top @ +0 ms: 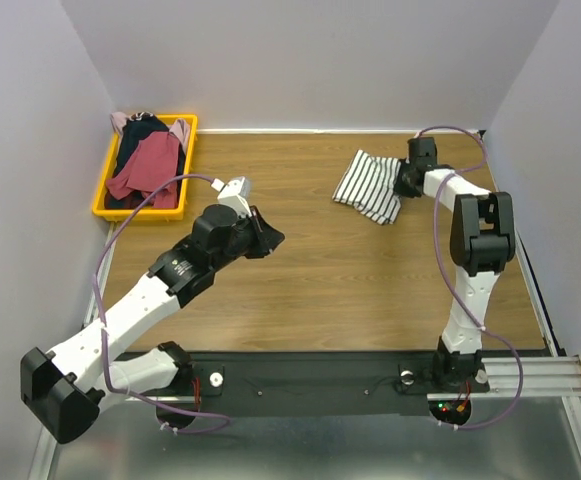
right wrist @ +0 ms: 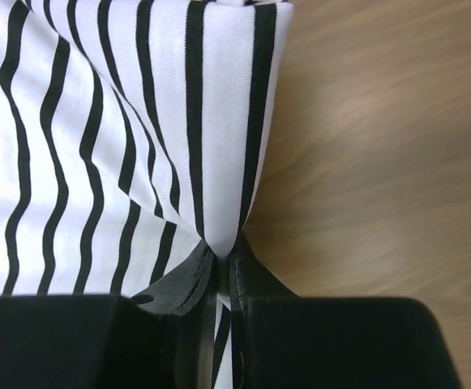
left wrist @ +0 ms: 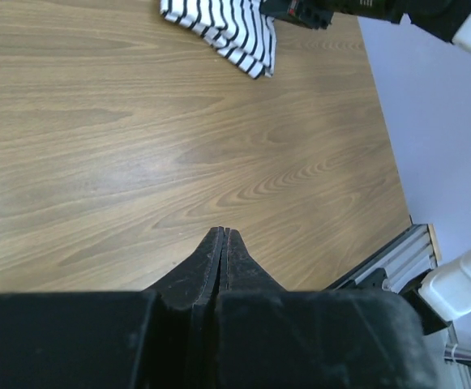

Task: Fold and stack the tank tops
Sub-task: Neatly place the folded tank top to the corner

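Note:
A white tank top with thin black stripes (top: 369, 186) lies folded on the wooden table at the back right; it also shows in the left wrist view as the striped top (left wrist: 223, 24). My right gripper (top: 404, 180) is at its right edge, shut on a fold of the striped cloth (right wrist: 219, 162), which runs down between the fingers. My left gripper (top: 270, 238) hovers over the middle left of the table, shut with nothing in it (left wrist: 223, 235). A dark red tank top (top: 148, 165) lies on top of a dark navy one (top: 142, 132) and a pale pink one (top: 179, 132) in the yellow bin.
The yellow bin (top: 187, 165) stands at the back left against the wall. Grey walls close in the table on three sides. A metal rail (top: 540, 375) runs along the near right edge.

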You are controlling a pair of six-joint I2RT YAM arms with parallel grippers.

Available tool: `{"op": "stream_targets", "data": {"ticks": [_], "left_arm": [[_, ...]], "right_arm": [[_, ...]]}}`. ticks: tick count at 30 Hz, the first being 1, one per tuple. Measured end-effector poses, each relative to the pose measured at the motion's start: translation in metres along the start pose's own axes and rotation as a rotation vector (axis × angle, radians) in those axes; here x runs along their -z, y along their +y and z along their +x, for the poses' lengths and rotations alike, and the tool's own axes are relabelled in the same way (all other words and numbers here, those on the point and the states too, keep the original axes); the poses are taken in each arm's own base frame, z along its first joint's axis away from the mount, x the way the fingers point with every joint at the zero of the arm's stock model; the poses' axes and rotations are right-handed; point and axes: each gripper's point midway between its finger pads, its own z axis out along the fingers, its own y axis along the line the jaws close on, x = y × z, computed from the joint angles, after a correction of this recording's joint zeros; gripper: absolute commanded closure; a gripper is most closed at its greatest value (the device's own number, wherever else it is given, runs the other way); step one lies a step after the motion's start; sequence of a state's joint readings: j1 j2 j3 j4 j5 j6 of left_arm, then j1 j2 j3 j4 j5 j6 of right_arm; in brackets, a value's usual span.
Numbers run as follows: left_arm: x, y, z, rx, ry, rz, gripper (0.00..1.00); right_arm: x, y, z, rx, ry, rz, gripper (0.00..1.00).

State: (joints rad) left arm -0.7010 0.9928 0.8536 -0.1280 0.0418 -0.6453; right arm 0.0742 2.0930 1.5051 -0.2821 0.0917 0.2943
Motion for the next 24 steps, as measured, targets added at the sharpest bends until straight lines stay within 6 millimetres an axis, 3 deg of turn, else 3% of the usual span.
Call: {"op": "stream_targets", "data": {"ticks": [6,11,14,24], "left_arm": [[0.007,0.000,-0.006,-0.040,0.004,0.039,1.00],[0.009,-0.002,-0.003,-0.072,0.032,0.077,1.00],[0.009,-0.001,-0.003,-0.095,0.034,0.084,1.00],[0.007,0.024,-0.010,-0.111,0.024,0.043,1.00]], "right_arm": [[-0.020,-0.064,-0.042,0.049,-0.044,0.148,1.00],[-0.038,-0.099,-0.073,0.128,-0.094,0.266,1.00],[-0.045,-0.115,-0.087,0.162,-0.111,0.311,1.00],[-0.052,-0.203,-0.123,0.187,-0.139,0.511,0.99]]}}
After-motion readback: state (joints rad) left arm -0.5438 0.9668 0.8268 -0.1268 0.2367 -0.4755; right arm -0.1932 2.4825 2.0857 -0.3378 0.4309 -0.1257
